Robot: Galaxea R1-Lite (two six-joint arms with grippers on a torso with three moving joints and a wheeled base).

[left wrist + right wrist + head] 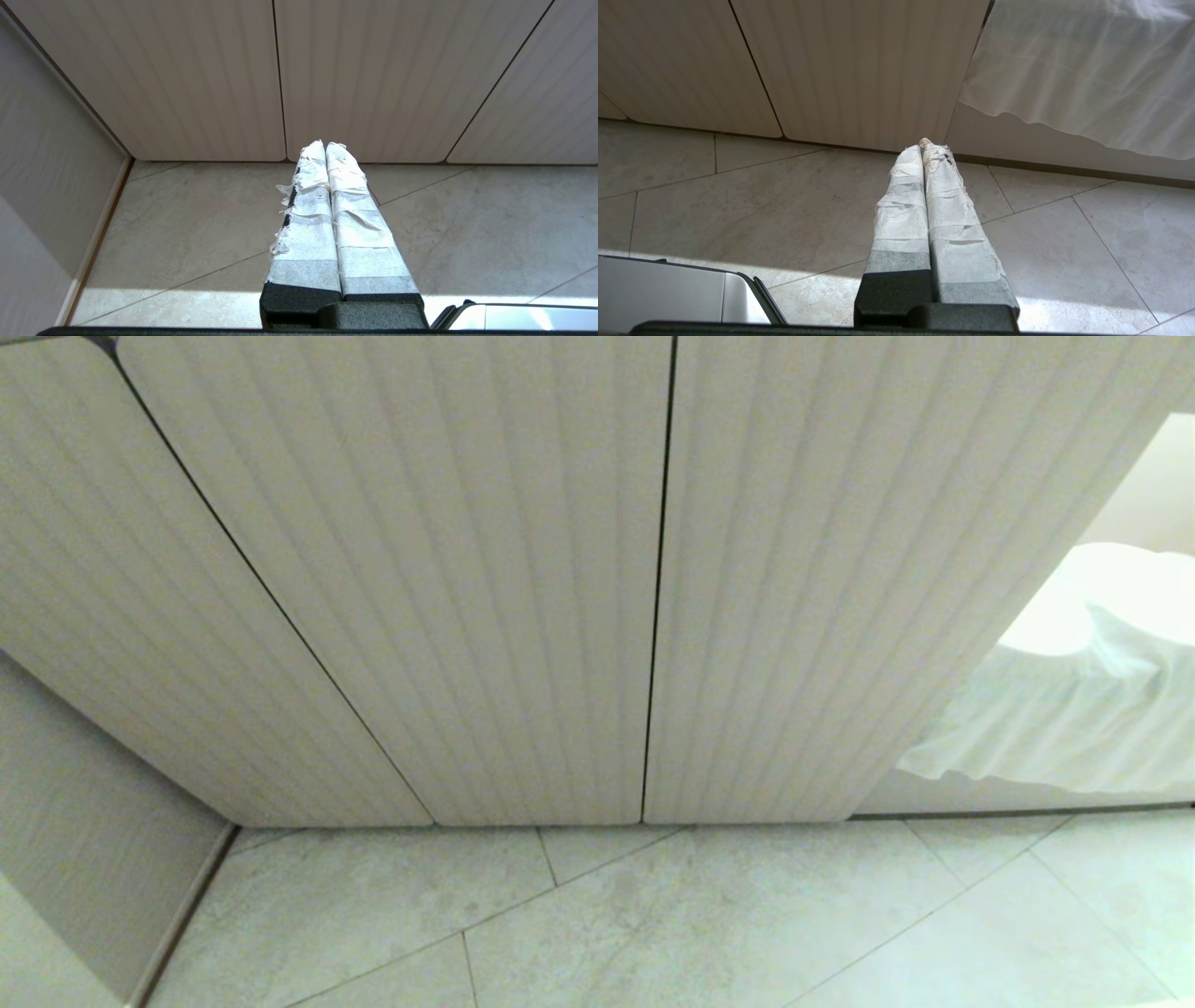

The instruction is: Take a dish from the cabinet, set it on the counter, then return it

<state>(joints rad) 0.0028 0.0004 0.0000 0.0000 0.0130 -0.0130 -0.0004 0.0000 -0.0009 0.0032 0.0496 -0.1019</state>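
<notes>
Nearest in each wrist view is a taped pincer: the left pincer (325, 145) and the right pincer (926, 144) both have their fingers pressed together on nothing, hanging above the pale tiled floor (653, 924) and pointing toward the foot of the cabinet (523, 597). Beside each one a corner of the robot's grey base (509, 317) shows low in the frame. Bare tiles lie along the cabinet's lower edge, so there is open floor in front of the doors. The ribbed, round-cornered doors are all shut, with only thin dark seams between them — the dish is in no view, and the counter is not in view either. To the left, a plain grey side panel (84, 859) meets the floor at a skirting strip and closes off that side. To the right, the cabinet's end gives way to a white cloth (1064, 719) draped over something low, its hem hanging above a dark base line. The head view shows neither arm, only doors, floor and cloth; the left wrist view alone shows the side panel up close — the right wrist view alone shows the cloth's hem up close.
</notes>
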